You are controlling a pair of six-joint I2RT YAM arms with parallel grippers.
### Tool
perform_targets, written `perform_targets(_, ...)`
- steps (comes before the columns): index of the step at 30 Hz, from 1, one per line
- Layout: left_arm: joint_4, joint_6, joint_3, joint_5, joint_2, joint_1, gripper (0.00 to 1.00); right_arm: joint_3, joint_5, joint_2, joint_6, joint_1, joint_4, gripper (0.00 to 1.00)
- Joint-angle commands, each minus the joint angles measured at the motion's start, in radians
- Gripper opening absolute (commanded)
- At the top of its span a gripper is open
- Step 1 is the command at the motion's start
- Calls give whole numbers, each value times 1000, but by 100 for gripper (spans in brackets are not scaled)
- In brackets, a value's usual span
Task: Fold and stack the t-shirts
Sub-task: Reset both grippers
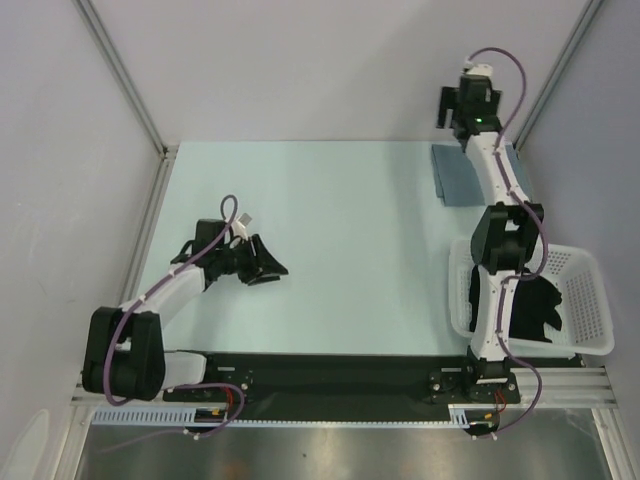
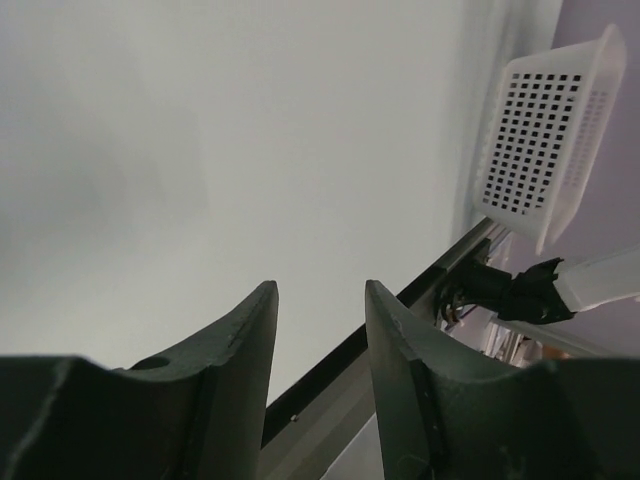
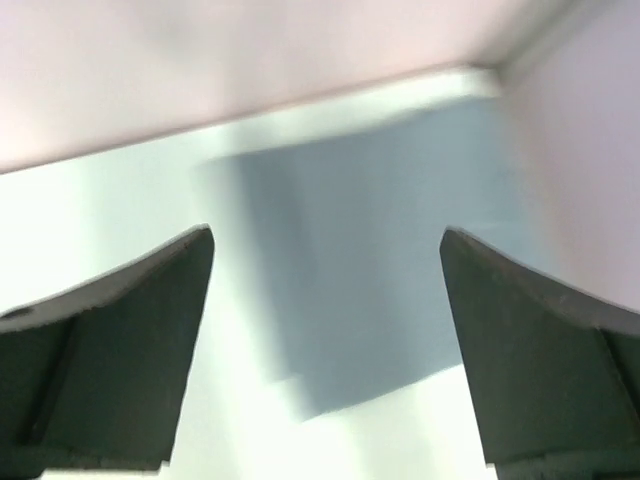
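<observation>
1. One table (image 1: 330, 230) is bearing everything
2. One white basket (image 1: 592, 300) is sitting near right, holding one black t-shirt (image 1: 535, 305)
3. One grey-blue t-shirt (image 1: 455, 180) is lying folded at the far right corner
4. Two grippers are standing open: right gripper (image 3: 326, 245) wide above the grey-blue t-shirt, left gripper (image 2: 320, 295) empty over the table

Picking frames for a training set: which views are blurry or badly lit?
Right wrist view: smeared throughout, the grey-blue t-shirt soft-edged. Left wrist view: basket crisp, near fingers dark and soft. Top external view: sharp except for the motion-blurred right gripper, evenly lit, no glare.
</observation>
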Motion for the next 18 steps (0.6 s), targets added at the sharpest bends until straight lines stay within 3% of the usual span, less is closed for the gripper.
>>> perform_targets(1,105,-107,-52,72,-98,5,47,-173,-161,-269,231,194,-106,100)
perform_targets(4,179,-159,-119,110,-182,5,48,-432,-349,-406,358,265,-62,100)
perform_targets(6,253,-217,-191,121,-233,5,50,-598,-496,-552,474,328,50,100)
perform_targets(8,382,-297,-285,130,-306,4,53,-857,-550,-711,603,386,190,100)
perform_targets(10,467,-405,-352,146,-366,2,54,-1108,-548,-819,695,419,275,100)
perform_targets(11,514,-447,-386,147,-385,1,55,-1182,-536,-917,825,428,327,100)
perform_targets(13,645,-562,-478,141,-437,-9,63,-1399,-569,-1023,904,431,401,100)
perform_targets(15,708,-615,-541,115,-515,-15,69,-1502,-514,-1159,983,437,395,100)
perform_targets(18,719,-678,-581,95,-615,-19,76,-1554,-447,-1235,981,436,202,100)
